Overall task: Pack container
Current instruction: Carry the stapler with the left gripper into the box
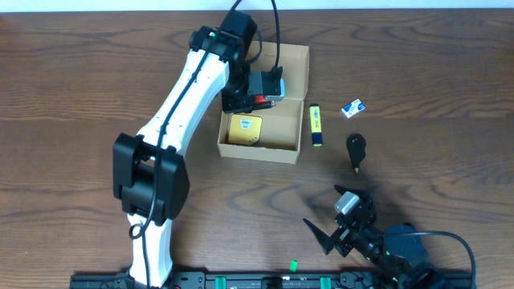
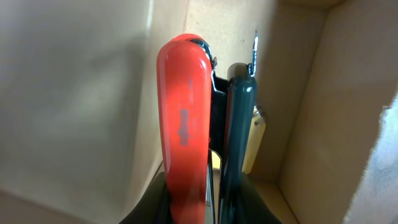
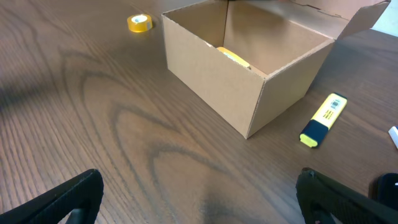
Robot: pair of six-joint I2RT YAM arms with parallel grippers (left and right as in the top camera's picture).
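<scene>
The container (image 1: 294, 80) is a tan cardboard box with its flap lid open, standing at the middle of the table. It also shows in the right wrist view (image 3: 217, 81). A yellow square pad (image 1: 243, 128) lies inside it. My left gripper (image 1: 255, 102) is above the box and is shut on a tool with one red and one dark green handle (image 2: 183, 118), held in the air. My right gripper (image 1: 341, 225) is open and empty, low over the table in front of the box, as the right wrist view (image 3: 199, 205) confirms.
A yellow highlighter (image 1: 316, 126) lies just right of the box. Beyond it are a small white and blue item (image 1: 352, 107) and a black pointed object (image 1: 356, 151). A yellow tape roll (image 3: 139, 23) lies on the box's far side.
</scene>
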